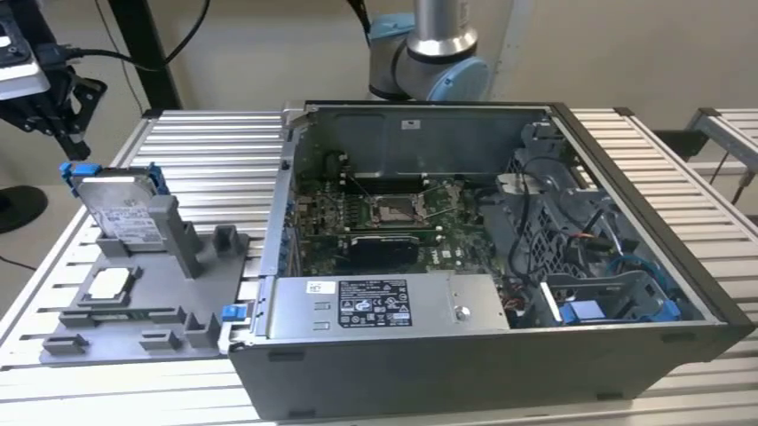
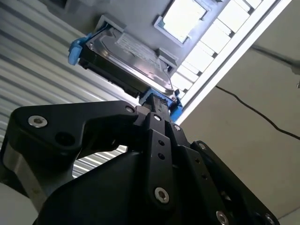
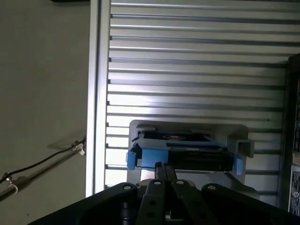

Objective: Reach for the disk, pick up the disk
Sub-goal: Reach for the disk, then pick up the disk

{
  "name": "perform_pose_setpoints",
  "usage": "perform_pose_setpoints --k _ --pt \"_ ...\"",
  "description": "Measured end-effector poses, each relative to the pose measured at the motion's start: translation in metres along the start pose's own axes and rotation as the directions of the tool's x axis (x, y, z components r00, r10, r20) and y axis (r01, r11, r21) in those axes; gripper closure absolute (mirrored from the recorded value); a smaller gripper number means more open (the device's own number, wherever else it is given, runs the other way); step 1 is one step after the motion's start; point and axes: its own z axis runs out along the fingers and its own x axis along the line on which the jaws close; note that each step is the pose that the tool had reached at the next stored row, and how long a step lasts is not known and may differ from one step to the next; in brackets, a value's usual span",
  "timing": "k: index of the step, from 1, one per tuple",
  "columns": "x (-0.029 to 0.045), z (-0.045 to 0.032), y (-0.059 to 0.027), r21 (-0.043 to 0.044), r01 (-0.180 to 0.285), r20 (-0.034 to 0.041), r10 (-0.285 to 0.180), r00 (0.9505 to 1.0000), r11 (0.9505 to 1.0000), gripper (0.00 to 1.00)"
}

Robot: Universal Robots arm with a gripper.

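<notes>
The disk (image 1: 116, 211) stands on edge in a slot of a grey holder (image 1: 177, 319) at the exterior view's left. It is silver-grey with a white label and a bright blue bracket around it. My black gripper (image 1: 57, 120) hangs above and a little to the left of it, apart from it. In both wrist views the fingertips sit pressed together with nothing between them, just over the disk's blue-framed upper edge (image 3: 180, 157). The second wrist view shows the gripper (image 2: 157, 107) close to one blue corner of the disk (image 2: 131, 56).
An open computer case (image 1: 498, 266) with its board and cables takes up the middle and right of the ribbed metal table (image 1: 213, 142). A small square silver chip (image 1: 109, 284) lies on the holder. A black stand pole (image 1: 148, 53) rises behind. The table's edge (image 3: 93, 93) runs close by.
</notes>
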Motion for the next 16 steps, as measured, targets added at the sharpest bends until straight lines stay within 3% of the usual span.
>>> perform_pose_setpoints --k 8,12,16 --pt "0.0017 0.0000 0.0006 0.0000 0.010 -0.0003 -0.010 0.9999 0.9999 1.00" --pt "0.0017 0.0001 0.0007 -0.0001 0.074 -0.0026 -0.074 0.9972 0.9973 1.00" --pt "0.0017 0.0001 0.0006 -0.0002 0.147 -0.0054 -0.147 0.9892 0.9892 1.00"
